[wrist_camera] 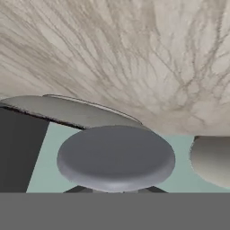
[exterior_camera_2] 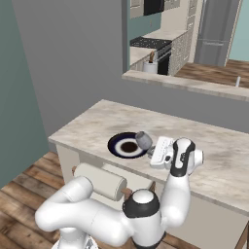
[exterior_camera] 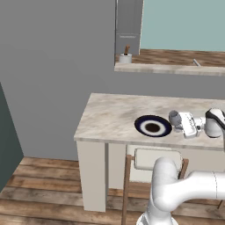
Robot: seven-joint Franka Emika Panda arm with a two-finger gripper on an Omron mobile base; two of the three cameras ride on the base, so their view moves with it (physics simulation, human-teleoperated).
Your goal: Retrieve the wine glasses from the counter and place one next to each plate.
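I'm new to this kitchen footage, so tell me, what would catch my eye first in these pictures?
The white robot arm reaches over a marbled top with plain sides, its tool shut on a small grey-blue wine glass held just right of the plate. That dark-rimmed plate with a brown centre lies near the top's front edge. In the hand view the glass's round foot looms large.

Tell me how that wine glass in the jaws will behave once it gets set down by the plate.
The wine glass has a rounded bowl over a small foot, so it is probably top-heavy and apt to tip. It hangs tilted beside the plate; released like this it would likely roll. Its smooth surface looks slippery in the shut gripper.
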